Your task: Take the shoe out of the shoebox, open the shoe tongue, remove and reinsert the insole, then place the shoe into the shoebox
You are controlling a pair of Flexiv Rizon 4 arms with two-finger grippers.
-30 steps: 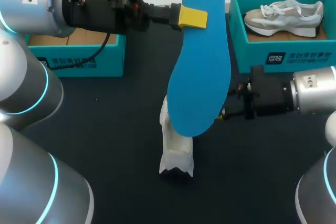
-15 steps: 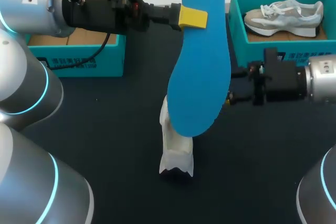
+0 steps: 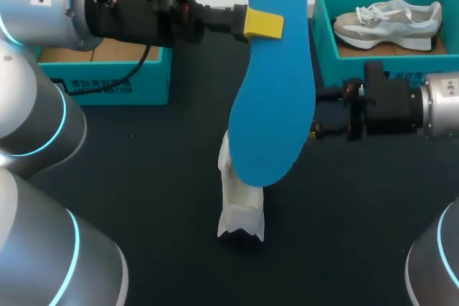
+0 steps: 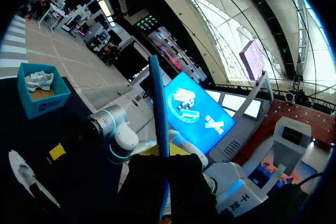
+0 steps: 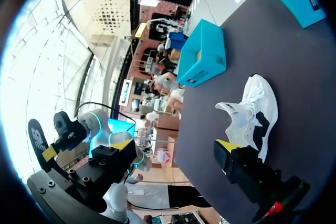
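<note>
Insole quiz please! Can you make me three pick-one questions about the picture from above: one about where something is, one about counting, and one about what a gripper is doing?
1. Where is the grey-and-white sneaker?
A on the floor
B in the right-hand shoebox
C on a shelf

2. How many teal shoeboxes are there?
A one
B two
C three

3. What is the left gripper doing?
A shut on the blue insole
B open and empty
C shut on a shoelace

Answers:
1 B, the sneaker lies inside that box.
2 B, there is also the left-hand shoebox.
3 A, the insole is held up in front of the white shoe.
</note>
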